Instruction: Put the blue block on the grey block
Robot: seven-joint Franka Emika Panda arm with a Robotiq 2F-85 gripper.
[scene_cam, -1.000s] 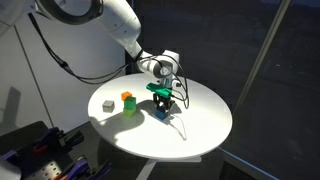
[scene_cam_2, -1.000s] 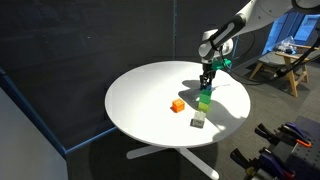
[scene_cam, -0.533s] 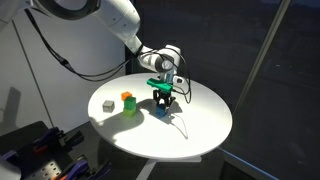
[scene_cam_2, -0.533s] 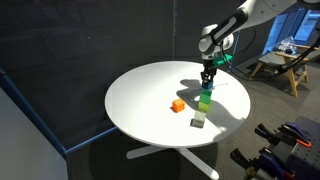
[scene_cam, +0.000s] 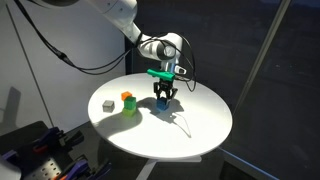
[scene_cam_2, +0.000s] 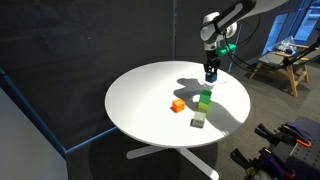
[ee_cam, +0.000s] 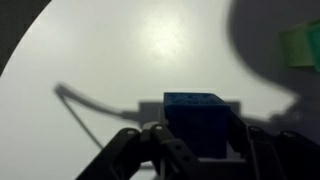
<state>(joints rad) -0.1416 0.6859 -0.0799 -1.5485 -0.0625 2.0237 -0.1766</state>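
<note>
Fingers (ee_cam: 155, 140) pinch the blue block (ee_cam: 197, 118) off the table; a weak pinch could drop it before the grey block (scene_cam: 106, 104), middle left.

colours as seen: blue block (ee_cam: 197, 118) was dark blue, with markings on its top face. grey block (scene_cam: 106, 104) was plain light grey. orange cube (scene_cam: 127, 97) was flat orange, green cube (scene_cam: 131, 109) bright green, both unpatterned. table (scene_cam: 205, 135) was plain white with dark shadow patches. gripper (scene_cam: 163, 100) was black, with a green band (scene_cam: 160, 74) above it. arm (scene_cam: 115, 15) was white with black joints. backdrop (scene_cam_2: 80, 50) was near-black, and a blue strip (scene_cam_2: 30, 111) ran diagonally across its lower corner in an exterior view.
</note>
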